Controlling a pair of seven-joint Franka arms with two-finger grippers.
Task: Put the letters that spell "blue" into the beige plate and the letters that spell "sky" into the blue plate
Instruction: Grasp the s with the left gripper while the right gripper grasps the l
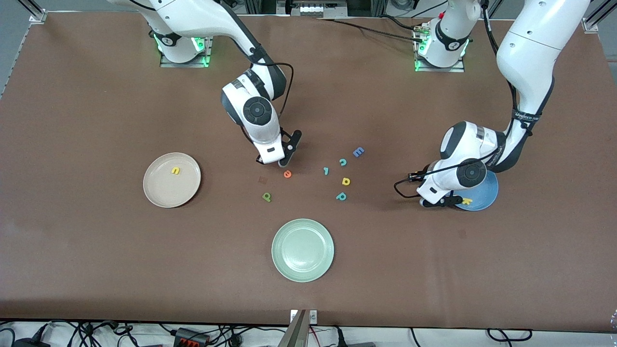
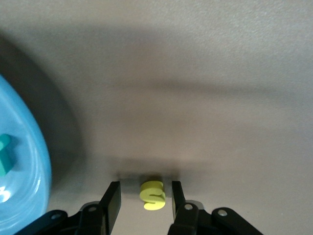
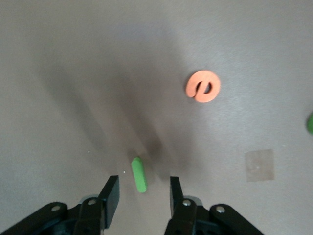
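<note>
My left gripper point(image 2: 145, 185) is down at the table beside the blue plate point(image 2: 22, 147) point(image 1: 486, 193), open, with the yellow s point(image 2: 153, 196) between its fingers and a gap on each side. In that plate lie the teal y point(image 2: 4, 157) and the yellow k point(image 1: 466, 201). My right gripper point(image 3: 144, 180) point(image 1: 270, 161) is open and low over the thin green l point(image 3: 139, 175), which lies between its fingers untouched. The orange e point(image 3: 203, 86) point(image 1: 288, 174) is close by, and the dark green b point(image 1: 266, 196) is nearer the camera. The beige plate point(image 1: 164, 190) holds the yellow u point(image 1: 176, 170).
A pale green plate point(image 1: 302, 249) sits near the table's front edge. Loose letters lie mid-table: a blue m point(image 1: 358, 152), a teal c point(image 1: 342, 162), a thin teal letter point(image 1: 326, 170), a yellow d-shaped one point(image 1: 346, 181) and a teal p-shaped one point(image 1: 341, 196).
</note>
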